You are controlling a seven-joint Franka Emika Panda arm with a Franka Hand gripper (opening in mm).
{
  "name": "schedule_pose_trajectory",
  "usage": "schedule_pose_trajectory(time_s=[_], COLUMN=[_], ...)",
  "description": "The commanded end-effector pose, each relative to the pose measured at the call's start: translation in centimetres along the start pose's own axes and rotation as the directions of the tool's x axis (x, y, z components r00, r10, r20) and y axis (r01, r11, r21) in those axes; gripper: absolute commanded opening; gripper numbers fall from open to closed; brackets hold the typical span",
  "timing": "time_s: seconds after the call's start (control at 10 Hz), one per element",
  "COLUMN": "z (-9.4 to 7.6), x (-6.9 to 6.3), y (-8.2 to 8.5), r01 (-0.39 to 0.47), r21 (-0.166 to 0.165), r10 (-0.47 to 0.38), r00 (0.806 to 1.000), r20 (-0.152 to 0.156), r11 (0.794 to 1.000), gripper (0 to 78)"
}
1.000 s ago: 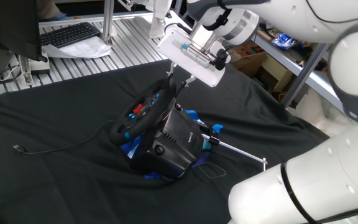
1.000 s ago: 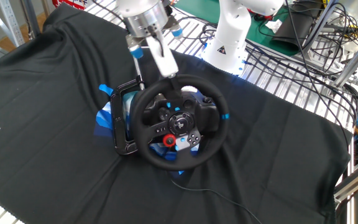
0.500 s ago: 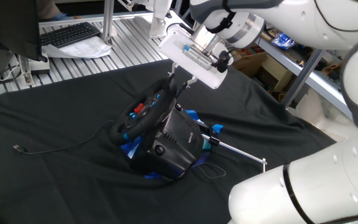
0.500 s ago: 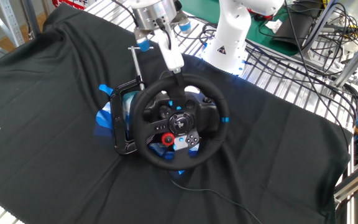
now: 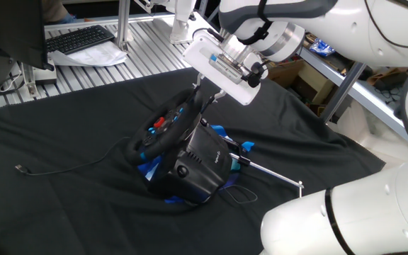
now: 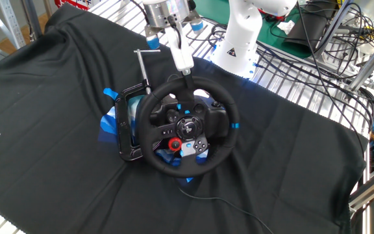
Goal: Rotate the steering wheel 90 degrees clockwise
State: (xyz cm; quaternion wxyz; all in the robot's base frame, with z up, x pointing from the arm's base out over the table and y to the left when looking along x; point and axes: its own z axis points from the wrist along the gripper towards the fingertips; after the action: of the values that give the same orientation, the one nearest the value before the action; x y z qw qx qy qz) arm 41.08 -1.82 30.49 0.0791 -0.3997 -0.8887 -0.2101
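Observation:
The steering wheel (image 6: 149, 112) is black and round, tilted up on its boxy base (image 5: 202, 164) in the middle of the black cloth. Red and blue buttons sit on its hub (image 6: 186, 128), and the blue rim stripe (image 6: 236, 123) is at the right side. My gripper (image 6: 186, 75) comes down from above onto the top of the rim, with its fingers closed on the rim there. In one fixed view the gripper (image 5: 199, 96) meets the upper edge of the steering wheel (image 5: 163, 136). The contact itself is small and partly hidden by the white gripper body.
A metal clamp (image 6: 141, 65) stands up at the base's left side. Blue tape (image 6: 111, 122) holds the base to the cloth (image 6: 57, 130). A thin cable (image 5: 69, 166) trails off to the left. A second white robot base (image 6: 242, 36) stands behind.
My gripper has shifted a little to the right along the top of the rim. The rim stripe has dropped slightly, so the wheel has turned a small amount clockwise.

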Motion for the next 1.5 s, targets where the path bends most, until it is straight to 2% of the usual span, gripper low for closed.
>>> schedule_pose_trajectory(time_s=[0.1, 0.5, 1.0, 1.2, 1.4, 1.5], z=[-0.2, 0.1, 0.2, 0.2, 0.1, 0.1], x=[0.6, 1.5, 1.7, 1.7, 1.8, 2.0], y=[0.2, 0.2, 0.2, 0.2, 0.2, 0.2], r01=[-0.038, -0.059, -0.077, -0.099, -0.092, -0.087], r21=[-0.02, -0.023, -0.029, -0.034, -0.013, -0.011], r10=[0.039, 0.06, 0.08, 0.102, 0.093, 0.088], r00=[0.998, 0.995, 0.993, 0.988, 0.986, 0.986], r20=[0.04, 0.075, 0.09, 0.112, 0.142, 0.142], r11=[0.999, 0.998, 0.997, 0.995, 0.996, 0.996], gripper=[1.1, 1.1, 1.1, 1.1, 1.1, 1.1])
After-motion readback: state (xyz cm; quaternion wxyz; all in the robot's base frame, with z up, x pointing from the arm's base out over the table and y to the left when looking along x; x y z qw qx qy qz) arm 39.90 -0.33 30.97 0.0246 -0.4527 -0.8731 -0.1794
